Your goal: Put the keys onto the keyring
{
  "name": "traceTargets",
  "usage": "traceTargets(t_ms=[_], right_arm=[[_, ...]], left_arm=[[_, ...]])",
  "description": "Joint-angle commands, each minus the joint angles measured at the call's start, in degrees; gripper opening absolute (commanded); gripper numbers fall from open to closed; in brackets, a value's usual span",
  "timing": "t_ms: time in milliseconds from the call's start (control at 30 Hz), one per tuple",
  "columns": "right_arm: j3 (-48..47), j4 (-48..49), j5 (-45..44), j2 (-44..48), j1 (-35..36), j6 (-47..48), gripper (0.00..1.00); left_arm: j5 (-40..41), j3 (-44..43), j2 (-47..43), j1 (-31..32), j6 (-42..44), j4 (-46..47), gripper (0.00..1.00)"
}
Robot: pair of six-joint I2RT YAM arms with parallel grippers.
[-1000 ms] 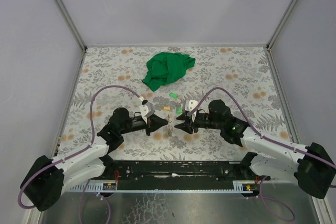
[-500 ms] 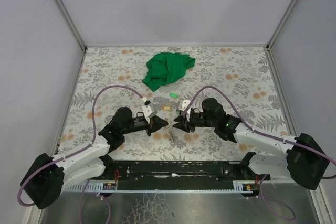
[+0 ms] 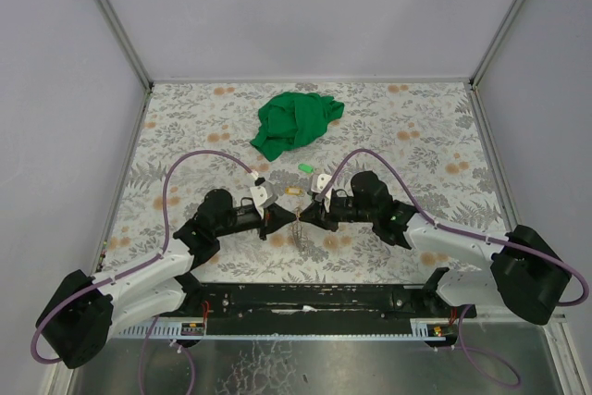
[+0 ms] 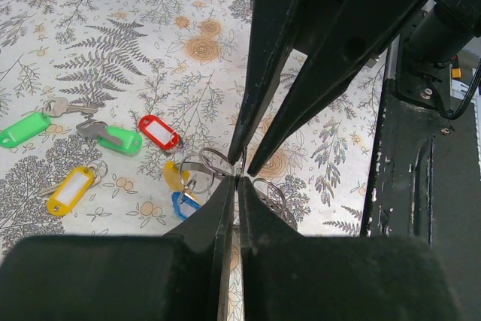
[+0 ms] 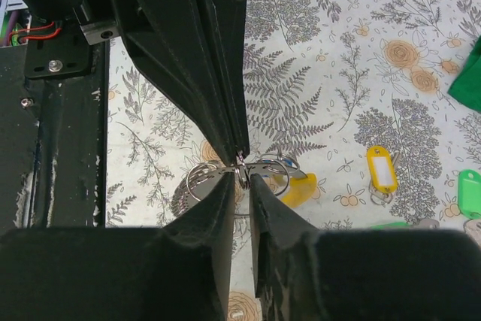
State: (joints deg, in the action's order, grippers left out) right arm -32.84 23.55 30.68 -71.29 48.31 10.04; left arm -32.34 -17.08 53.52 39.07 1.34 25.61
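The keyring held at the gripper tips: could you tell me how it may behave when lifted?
The keyring is thin wire, so probably light and fairly stiff, if springy. The left gripper pinches it only at the very tips, so it may pivot or slip. The blue-tagged key close by looks attached and would likely dangle.

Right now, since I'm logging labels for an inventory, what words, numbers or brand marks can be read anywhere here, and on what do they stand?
No text can be read in any view.
key tags: the white inserts look blank.
small yellow patches on the base rail: too small to tell whether they carry any writing.
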Motion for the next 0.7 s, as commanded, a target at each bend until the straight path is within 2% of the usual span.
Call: traceTargets(t_ms=[0,100,233,433,567,667], right_arm=[[-2.6,4.0,1.4,-0.1,-0.1,-0.6,0.15],[-2.4,3.9,1.7,0.2,-0.1,-0.6,0.01],[-2.3,3.5,2.2,0.6,-0.1,-0.4,0.0],[-2.6,3.4,3.8,0.2,-0.1,-0.2,0.0],[-2.8,3.3,4.4,-0.1,-0.1,-0.1,0.0],[-3.1,2.9,4.6,-0.5,-0.1,0.1,0.0]], left_arm=[[0.1,-1.6,0.2,0.5,0.3,1.0,0.0],[-0.1,-1.4,0.2,0.5,0.2,1.3,0.01],[-0.7,-1.0,0.2,0.5,-0.1,2.0,0.1],[-2.7,-1.0,1.1,0.5,-0.1,2.7,0.18],[-3.5,-1.2,1.9,0.5,0.1,2.6,0.17],[-3.6,-1.4,1.9,0.5,0.2,2.4,0.08]])
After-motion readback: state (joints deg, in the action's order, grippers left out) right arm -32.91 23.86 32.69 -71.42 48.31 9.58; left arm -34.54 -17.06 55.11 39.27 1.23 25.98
